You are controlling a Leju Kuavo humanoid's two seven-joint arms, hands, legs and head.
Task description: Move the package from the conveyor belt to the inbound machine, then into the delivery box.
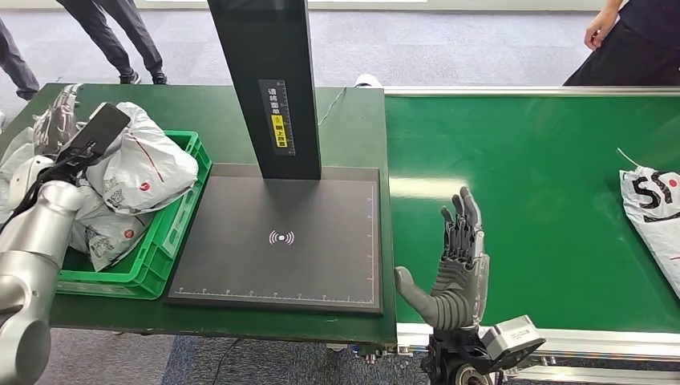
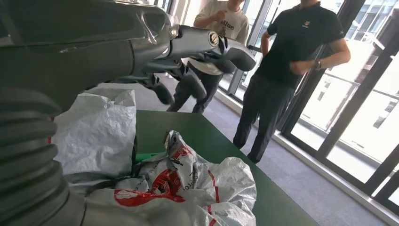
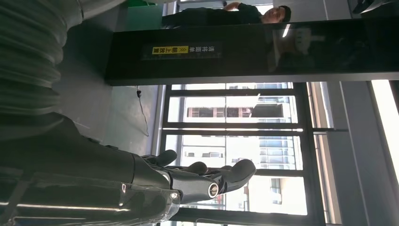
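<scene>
Fingers (image 1: 463,220) of right hand (image 1: 455,269) spreading wide, pointing to 12 o'clock, palm upright, holding nothing, hovering over conveyor belt (image 1: 545,200) near edge. Left hand (image 1: 95,132) reaching over green delivery box (image 1: 172,233) at 9 o'clock, fingers (image 2: 221,47) extending apart, gripping nothing. White package (image 1: 653,212) lying on belt at 3 o'clock. Inbound machine (image 1: 281,237) sitting between.

Beside the right hand (image 1: 457,269), the conveyor belt (image 1: 545,200) looks smooth, faintly sheened green; the scanner pad (image 1: 281,241) is matt black — the packages (image 1: 136,172) by the left hand (image 1: 96,132) are crinkled glossy plastic.
</scene>
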